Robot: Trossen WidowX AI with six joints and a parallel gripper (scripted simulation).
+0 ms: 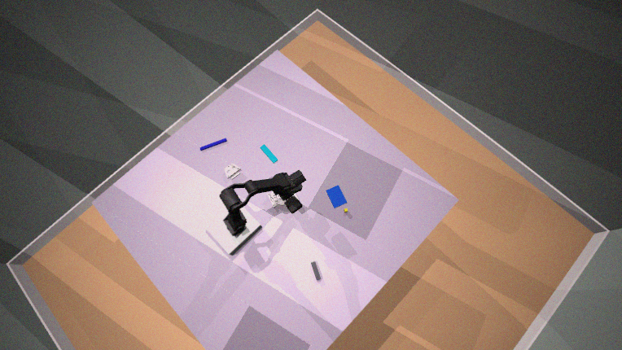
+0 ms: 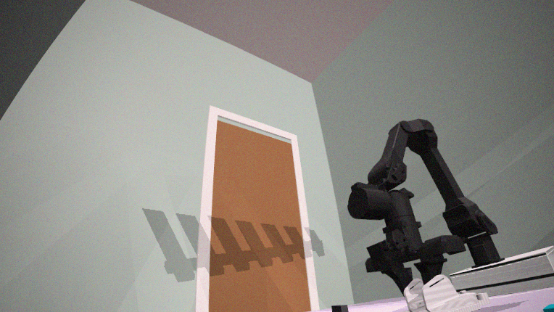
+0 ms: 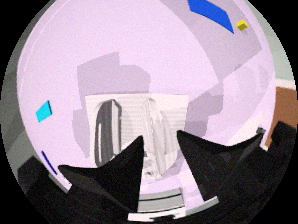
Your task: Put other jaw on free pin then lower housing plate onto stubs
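The white gripper assembly stands on the table under the arm. In the wrist view it shows a ribbed base with two tall upright jaw pieces side by side, the left jaw and the right jaw. My gripper points down at the assembly. Its fingers stand apart on either side of the right jaw and look open. The black fingers partly cover the jaws' near ends, so the pins and gear teeth cannot be made out. A separate white part, apparently the housing plate, lies apart from the assembly.
A cyan block and a dark blue rod lie beyond the white parts. A blue tile and a small yellow cube lie to the right. A grey block lies nearer the front.
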